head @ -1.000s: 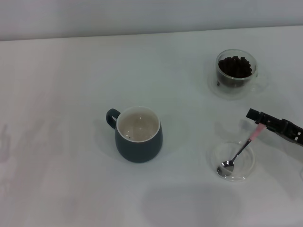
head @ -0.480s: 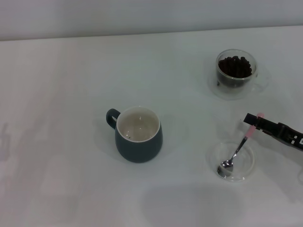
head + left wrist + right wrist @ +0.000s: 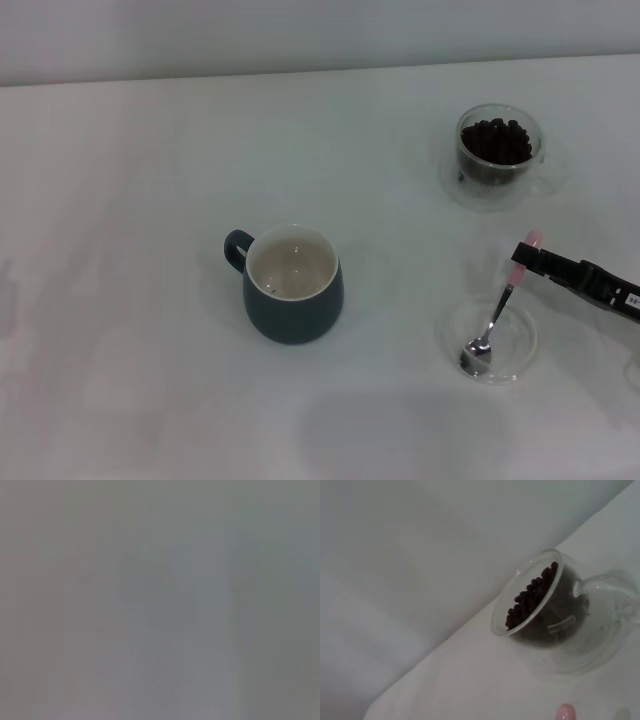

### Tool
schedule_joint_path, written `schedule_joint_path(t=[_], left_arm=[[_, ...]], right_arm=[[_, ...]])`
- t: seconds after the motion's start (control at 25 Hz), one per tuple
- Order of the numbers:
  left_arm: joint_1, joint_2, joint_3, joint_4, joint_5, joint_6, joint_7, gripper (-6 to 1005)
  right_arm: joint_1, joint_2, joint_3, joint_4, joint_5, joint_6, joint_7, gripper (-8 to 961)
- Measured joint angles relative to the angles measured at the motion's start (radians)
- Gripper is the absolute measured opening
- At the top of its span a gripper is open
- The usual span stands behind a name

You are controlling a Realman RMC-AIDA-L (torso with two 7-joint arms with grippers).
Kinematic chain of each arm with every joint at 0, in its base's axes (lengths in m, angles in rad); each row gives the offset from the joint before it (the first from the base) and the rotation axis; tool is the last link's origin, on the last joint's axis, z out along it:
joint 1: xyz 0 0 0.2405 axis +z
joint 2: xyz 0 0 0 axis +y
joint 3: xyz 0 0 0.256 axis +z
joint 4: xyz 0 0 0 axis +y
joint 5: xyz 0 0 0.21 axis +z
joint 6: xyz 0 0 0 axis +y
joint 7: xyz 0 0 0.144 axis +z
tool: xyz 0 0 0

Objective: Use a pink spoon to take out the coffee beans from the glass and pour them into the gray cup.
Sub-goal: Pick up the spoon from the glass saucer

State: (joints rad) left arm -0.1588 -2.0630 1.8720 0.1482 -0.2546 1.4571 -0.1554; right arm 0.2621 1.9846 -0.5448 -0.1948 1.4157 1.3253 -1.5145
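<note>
My right gripper [image 3: 528,256] comes in from the right edge and is closing on the pale pink handle of the pink spoon [image 3: 497,317]. The spoon hangs steeply, with its silver bowl resting in a shallow clear dish [image 3: 528,345]. The glass [image 3: 500,170] with the coffee beans [image 3: 496,140] stands at the back right, beyond the gripper. The gray cup [image 3: 293,310] stands at mid-table, its handle to the left and its inside white. The right wrist view shows the glass [image 3: 560,635], the beans [image 3: 532,592] and the spoon's pink handle tip [image 3: 565,713]. The left gripper is out of view.
The white table [image 3: 130,300] stretches wide to the left and front of the gray cup. A pale wall runs along the table's far edge. The left wrist view shows only a blank grey surface.
The right gripper has swung the spoon's pink handle up and inward, so the spoon stands steeper. Its bowl stays in the clear dish.
</note>
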Motion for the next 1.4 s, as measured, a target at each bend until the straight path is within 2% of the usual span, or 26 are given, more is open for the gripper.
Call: schedule_joint_path(t=[0.48, 0.96, 1.08, 1.4], left_arm=[[-0.01, -0.003, -0.017, -0.024, 0.0, -0.001, 0.001, 381], [-0.018, -0.004, -0.017, -0.024, 0.0, -0.005, 0.001, 380], [-0.02, -0.005, -0.017, -0.024, 0.0, -0.005, 0.001, 380], [-0.023, -0.005, -0.017, -0.03, -0.019, -0.007, 0.006, 380]], right_arm=[[0.035, 0.003, -0.021, 0.003, 0.0, -0.034, 0.01, 462], [0.04, 0.002, -0.024, 0.003, 0.0, -0.034, 0.027, 438], [0.041, 0.002, -0.022, 0.003, 0.001, -0.034, 0.032, 331], [0.045, 0.005, -0.018, 0.006, 0.004, -0.032, 0.036, 201]])
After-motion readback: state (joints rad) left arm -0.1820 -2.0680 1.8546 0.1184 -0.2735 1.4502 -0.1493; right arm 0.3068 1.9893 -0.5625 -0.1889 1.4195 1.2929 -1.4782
